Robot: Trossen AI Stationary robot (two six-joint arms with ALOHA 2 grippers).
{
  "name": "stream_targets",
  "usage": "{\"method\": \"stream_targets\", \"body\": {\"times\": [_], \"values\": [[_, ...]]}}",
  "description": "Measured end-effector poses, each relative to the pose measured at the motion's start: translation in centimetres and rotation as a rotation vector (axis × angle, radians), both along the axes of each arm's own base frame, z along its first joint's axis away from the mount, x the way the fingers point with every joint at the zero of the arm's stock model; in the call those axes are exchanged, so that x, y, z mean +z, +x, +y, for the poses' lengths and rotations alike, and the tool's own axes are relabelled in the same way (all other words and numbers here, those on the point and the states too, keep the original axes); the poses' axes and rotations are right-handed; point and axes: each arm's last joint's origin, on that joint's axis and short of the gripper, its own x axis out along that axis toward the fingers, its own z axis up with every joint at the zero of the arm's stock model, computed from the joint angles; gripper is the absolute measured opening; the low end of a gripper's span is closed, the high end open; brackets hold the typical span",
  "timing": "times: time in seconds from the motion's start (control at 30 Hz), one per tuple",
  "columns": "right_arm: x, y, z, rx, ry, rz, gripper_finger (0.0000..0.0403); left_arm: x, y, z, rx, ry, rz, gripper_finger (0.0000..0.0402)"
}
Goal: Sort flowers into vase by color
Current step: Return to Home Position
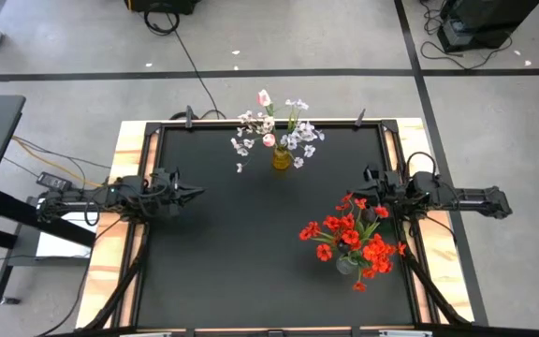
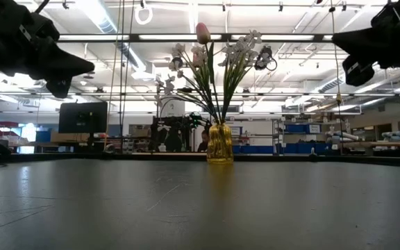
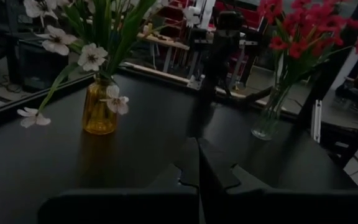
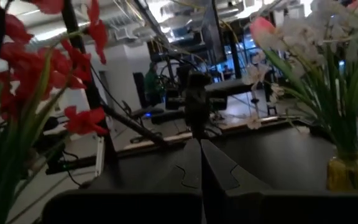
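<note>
White sprays (image 1: 299, 137) and 2 pink tulip buds (image 1: 264, 97) are seen in the yellow vase (image 1: 282, 157) by the table (image 1: 213, 271)'s far edge, red blossoms (image 1: 349, 234) in a clear vase (image 3: 267, 118) beside the right gripper (image 1: 354, 194), whose jaws, like the left gripper (image 1: 199, 192)'s, are closed on nothing.

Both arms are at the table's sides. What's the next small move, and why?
Probably just park both arms at home and stop. Every flower in view stands in a vase: white flowers and pink flowers in the yellow vase, red flowers in the clear vase. The left gripper and right gripper are shut, holding nothing.
</note>
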Motion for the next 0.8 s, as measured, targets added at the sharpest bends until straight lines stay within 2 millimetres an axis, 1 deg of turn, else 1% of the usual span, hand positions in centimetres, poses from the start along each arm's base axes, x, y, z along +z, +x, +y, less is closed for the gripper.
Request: {"method": "stream_targets", "body": {"times": [0.2,0.3,0.57,0.7,0.8], "values": [[-0.2,0.0,0.0,0.005,0.026,0.025,0.0002,-0.2,0.0,0.0,-0.001,0.015,0.002,0.0],[-0.2,0.0,0.0,0.009,0.05,0.025,0.0004,-1.1,0.4,0.0,-0.01,-0.002,-0.05,0.0],[-0.3,0.1,-0.1,-0.019,0.095,0.028,0.0007,-1.1,0.4,0.0,-0.018,0.037,-0.045,0.0],[-0.4,0.1,0.0,0.02,0.139,0.038,0.0018,-1.1,0.5,0.0,-0.017,0.022,-0.042,0.0002],[-0.3,0.1,0.1,0.055,0.152,0.039,0.0027,-1.2,0.5,0.0,-0.017,0.022,-0.037,0.0011]]}}
